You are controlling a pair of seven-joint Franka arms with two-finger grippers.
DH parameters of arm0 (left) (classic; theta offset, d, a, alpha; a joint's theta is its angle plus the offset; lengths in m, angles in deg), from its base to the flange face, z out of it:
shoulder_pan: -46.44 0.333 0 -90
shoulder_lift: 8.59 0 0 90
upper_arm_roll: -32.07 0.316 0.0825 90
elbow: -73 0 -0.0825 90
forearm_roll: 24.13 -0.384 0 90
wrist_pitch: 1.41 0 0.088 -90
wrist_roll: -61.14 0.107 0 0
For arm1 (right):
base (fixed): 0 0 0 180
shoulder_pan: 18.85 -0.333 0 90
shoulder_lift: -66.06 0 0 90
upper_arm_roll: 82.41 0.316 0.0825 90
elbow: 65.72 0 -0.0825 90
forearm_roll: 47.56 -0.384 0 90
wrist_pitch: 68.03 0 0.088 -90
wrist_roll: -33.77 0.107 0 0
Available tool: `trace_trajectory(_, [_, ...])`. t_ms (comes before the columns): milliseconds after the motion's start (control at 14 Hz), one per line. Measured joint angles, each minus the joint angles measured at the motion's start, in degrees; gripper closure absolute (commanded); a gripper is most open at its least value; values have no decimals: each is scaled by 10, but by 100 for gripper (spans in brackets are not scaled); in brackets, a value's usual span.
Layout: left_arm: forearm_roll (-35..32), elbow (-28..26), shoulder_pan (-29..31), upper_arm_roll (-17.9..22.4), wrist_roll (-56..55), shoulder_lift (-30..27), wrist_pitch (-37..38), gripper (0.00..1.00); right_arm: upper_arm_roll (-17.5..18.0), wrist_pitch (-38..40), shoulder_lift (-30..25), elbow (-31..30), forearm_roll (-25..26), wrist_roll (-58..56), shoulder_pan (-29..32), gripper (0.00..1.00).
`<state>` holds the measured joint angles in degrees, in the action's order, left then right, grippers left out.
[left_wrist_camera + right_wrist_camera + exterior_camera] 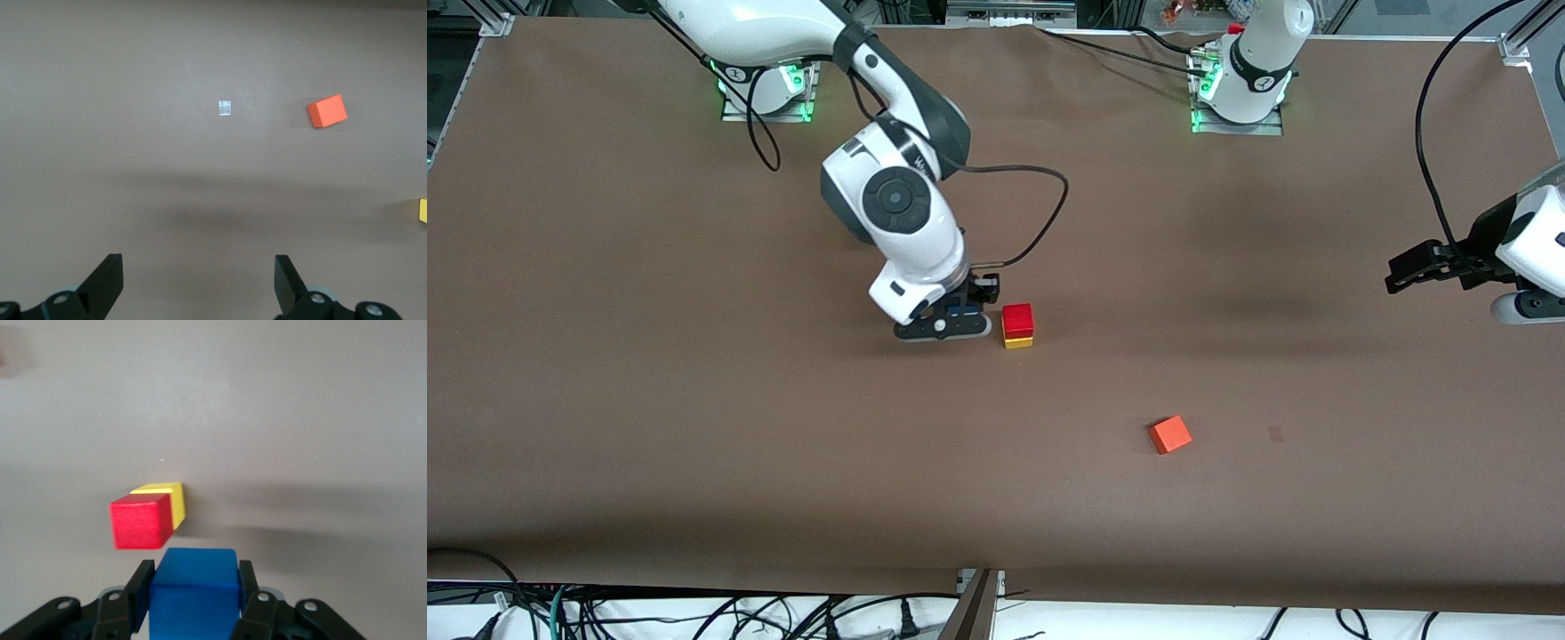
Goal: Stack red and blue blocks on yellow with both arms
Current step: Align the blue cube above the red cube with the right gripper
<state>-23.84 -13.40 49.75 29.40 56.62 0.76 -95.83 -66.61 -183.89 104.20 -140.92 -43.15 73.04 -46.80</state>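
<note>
The red block (1017, 318) sits on top of the yellow block (1018, 341) near the middle of the table; both also show in the right wrist view, red (140, 523) on yellow (172, 499). My right gripper (960, 313) is beside this stack, toward the right arm's end, shut on the blue block (193, 595), whose blue shows between the fingers (963, 311). My left gripper (1403, 274) is open and empty, up over the left arm's end of the table; its fingers (283, 280) stand wide apart. A yellow edge (423, 209) shows at the left wrist view's border.
An orange cube (1169, 435) lies nearer the front camera than the stack, toward the left arm's end; it also shows in the left wrist view (327, 111). A small pale mark (225, 107) is on the brown table cover (694, 427).
</note>
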Motion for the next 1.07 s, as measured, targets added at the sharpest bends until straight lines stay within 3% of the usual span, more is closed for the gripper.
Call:
trace_trajectory(357, [0,0,3,0,0,0,0,0,-2,-2,50,71,0,13,-34,56])
trace_trajectory(1071, [0,0,4,0,0,1,0,0,-5,-43,90,98,0,31,-35,56])
